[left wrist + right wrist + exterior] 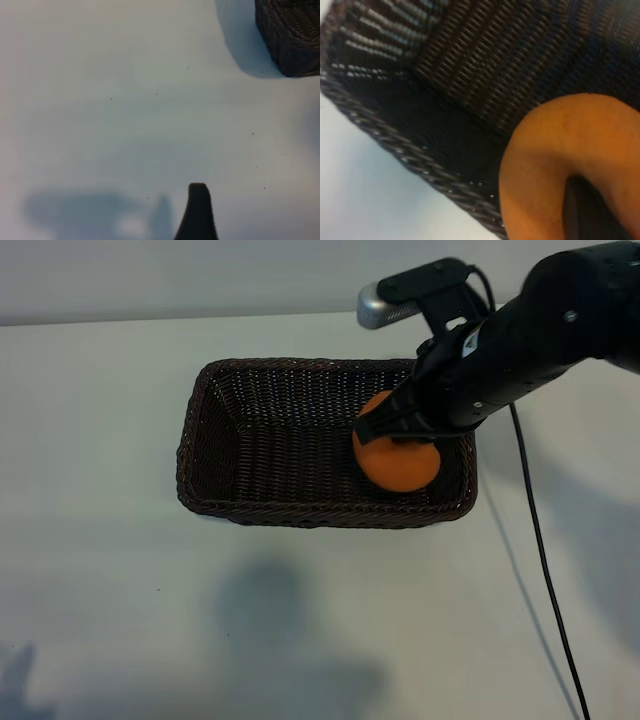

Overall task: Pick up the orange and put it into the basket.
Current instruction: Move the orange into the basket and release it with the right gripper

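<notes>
Right arm, exterior view: the right gripper's (400, 428) jaws are clenched on the orange (397, 462), gripping its upper part from above. The orange sits inside the basket (215, 502), at the right end of the interior, close to the right wall and the near rim; whether it rests on the woven floor or hangs just above it cannot be told. The right arm (545, 325) enters from the upper right of the frame and slopes down and leftward to the fruit, its wrist over the basket's far right corner. A dark cable (540, 550) trails from the arm down the right side of the frame.

Right wrist view: one dark finger (587, 212) presses the orange skin at lower right, with the braided rim crossing diagonally at lower left.

The basket's left and middle interior lies unoccupied. The white table (110, 620) is bare on all sides of the basket.

Left wrist view: the left gripper's jaws stand released over bare table; one fingertip (198, 212) shows at the bottom edge, a basket corner at upper right.
</notes>
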Robot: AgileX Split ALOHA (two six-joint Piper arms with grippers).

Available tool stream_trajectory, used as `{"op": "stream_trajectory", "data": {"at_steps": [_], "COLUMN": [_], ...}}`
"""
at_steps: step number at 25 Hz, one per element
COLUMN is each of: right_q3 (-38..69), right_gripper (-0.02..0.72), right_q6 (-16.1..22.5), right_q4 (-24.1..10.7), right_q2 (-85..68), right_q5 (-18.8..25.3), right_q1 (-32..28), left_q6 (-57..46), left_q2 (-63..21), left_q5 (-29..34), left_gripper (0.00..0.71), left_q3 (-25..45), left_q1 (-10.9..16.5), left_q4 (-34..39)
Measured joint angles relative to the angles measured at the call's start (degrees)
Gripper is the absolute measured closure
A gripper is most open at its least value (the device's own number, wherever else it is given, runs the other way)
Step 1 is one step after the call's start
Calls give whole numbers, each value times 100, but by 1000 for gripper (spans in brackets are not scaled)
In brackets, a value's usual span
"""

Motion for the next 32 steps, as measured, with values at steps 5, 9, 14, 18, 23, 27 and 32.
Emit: {"op": "stream_trajectory", "data": {"at_steps": [5,9,14,18,23,27,32], "right_q3": [-509,-982,-1475,-1766,-1839,-1839,-1846], "right_gripper": [620,620,620,620,620,620,617], "right_q6": [-76,-132,-133,-58,-20,-20,-20], "right_q4": [-11,-95,-426,-763,-912,-923,-923], "right_q2": [482,805,1211,1576,1878,1912,1912], "right_q5": [313,622,958,1109,1127,1127,1127], "right_q1": [19,125,383,554,569,569,569], "left_q6": [0,0,0,0,0,0,0], "left_q2": [0,0,0,0,0,0,0], "left_q5": [0,0,0,0,0,0,0], "left_gripper": [117,117,117,117,117,117,117], "left_q3": [0,0,0,0,0,0,0], "left_q1": [0,0,0,0,0,0,0], "left_q4": [0,0,0,0,0,0,0]}}
